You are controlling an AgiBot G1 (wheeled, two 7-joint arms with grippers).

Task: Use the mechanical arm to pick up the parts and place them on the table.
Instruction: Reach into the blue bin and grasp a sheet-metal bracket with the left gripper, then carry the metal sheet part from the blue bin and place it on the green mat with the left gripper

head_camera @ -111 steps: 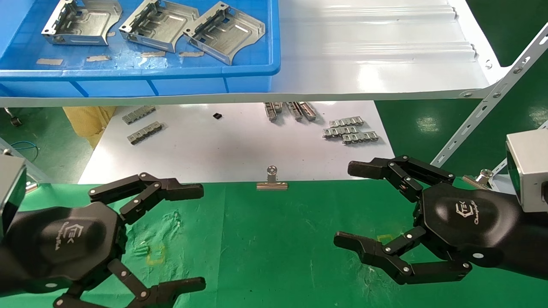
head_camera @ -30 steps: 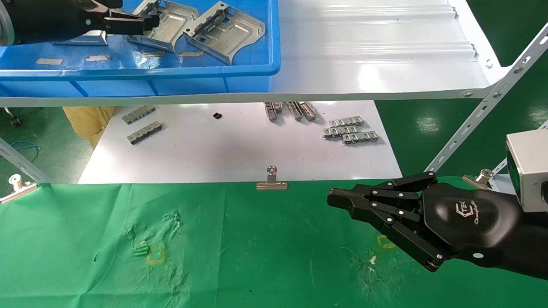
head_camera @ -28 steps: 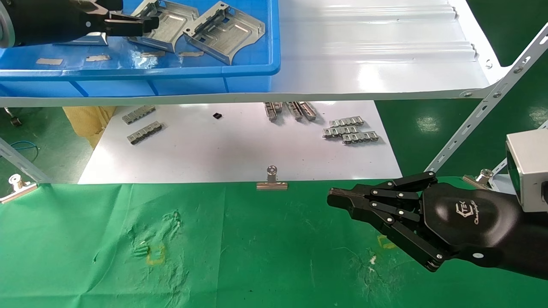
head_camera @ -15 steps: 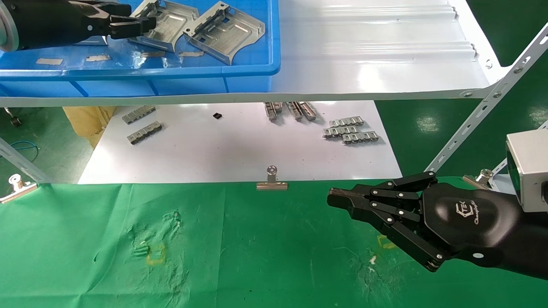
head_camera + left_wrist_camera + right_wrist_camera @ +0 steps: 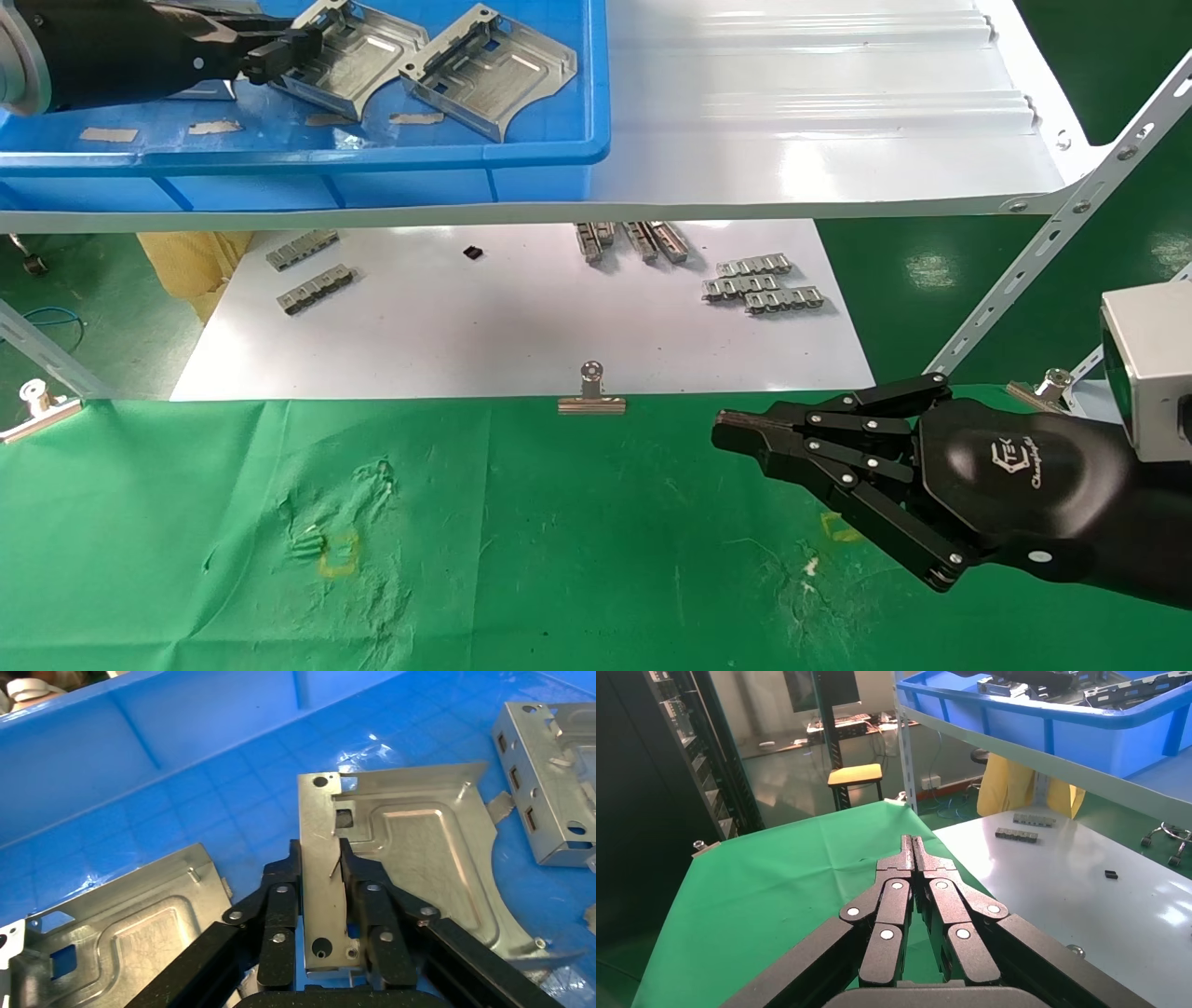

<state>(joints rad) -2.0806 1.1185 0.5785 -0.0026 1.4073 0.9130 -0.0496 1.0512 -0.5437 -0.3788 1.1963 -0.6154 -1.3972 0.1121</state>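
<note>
At the far left, the left gripper (image 5: 279, 51) reaches into the blue tray (image 5: 372, 149) on the white shelf (image 5: 792, 140). Its fingers (image 5: 281, 896) are clamped on the upright side wall of the middle bracket (image 5: 358, 51), one finger on each face of the wall. This bracket looks tilted, with its gripped side raised. Another bracket (image 5: 126, 931) lies flat beside it, mostly hidden behind the arm in the head view, and a third bracket (image 5: 494, 67) lies just to the right in the same tray. Below the shelf, small grey clip strips (image 5: 764, 284) lie on a white sheet (image 5: 512, 326), and a silver binder clip (image 5: 591, 391) sits at the edge of the green table (image 5: 559, 540). At the right, the right gripper (image 5: 736, 433) hangs above the table, its fingers (image 5: 898, 903) pressed together and holding nothing.
</note>
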